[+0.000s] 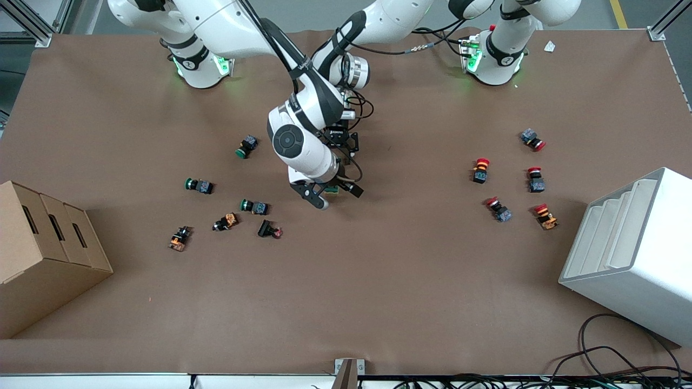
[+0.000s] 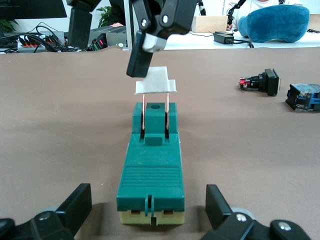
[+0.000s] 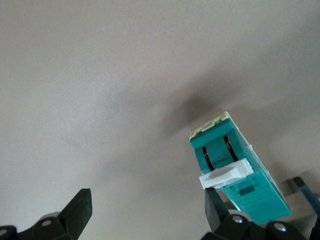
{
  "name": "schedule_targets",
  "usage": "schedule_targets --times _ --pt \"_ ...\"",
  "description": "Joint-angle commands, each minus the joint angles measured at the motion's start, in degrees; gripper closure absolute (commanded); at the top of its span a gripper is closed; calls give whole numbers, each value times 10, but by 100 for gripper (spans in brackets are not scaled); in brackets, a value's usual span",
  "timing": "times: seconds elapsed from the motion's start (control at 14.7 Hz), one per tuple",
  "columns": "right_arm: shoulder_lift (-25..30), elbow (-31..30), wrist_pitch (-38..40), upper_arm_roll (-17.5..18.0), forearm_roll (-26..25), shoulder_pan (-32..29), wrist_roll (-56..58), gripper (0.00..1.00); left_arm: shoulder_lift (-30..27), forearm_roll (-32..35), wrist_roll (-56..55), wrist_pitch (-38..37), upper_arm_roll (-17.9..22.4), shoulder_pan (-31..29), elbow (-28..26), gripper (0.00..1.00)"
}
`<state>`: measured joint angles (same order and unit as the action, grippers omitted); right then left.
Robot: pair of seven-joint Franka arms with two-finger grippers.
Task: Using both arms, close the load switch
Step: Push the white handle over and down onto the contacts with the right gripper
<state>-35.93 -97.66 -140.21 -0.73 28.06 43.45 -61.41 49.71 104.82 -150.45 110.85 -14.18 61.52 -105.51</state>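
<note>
Load switch, dark green oblong block with raised white lever (image 2: 151, 175), lies mid-frame on the brown counter (image 1: 378, 281) | left pincer (image 2: 145, 212) released, straddling its base to steady it | right pincer (image 3: 145, 210) released, one finger at the lever to press it.

Two glossy white robot arms, the right arm (image 1: 303, 116) and the left arm (image 1: 389, 19), have black bands at the joints. Their round bases glow green. Black cables loop along the wrists, and each ends in a black gripper with two jaws.
</note>
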Motion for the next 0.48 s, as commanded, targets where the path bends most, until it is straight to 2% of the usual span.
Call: schedule_targets --times 0.0,0.41 --pt "-12 10 -1 4 -13 -9 28 0 36 7 5 9 6 3 28 0" --pt "-28 13 -10 4 -35 -25 67 0 37 7 7 9 10 2 27 0"
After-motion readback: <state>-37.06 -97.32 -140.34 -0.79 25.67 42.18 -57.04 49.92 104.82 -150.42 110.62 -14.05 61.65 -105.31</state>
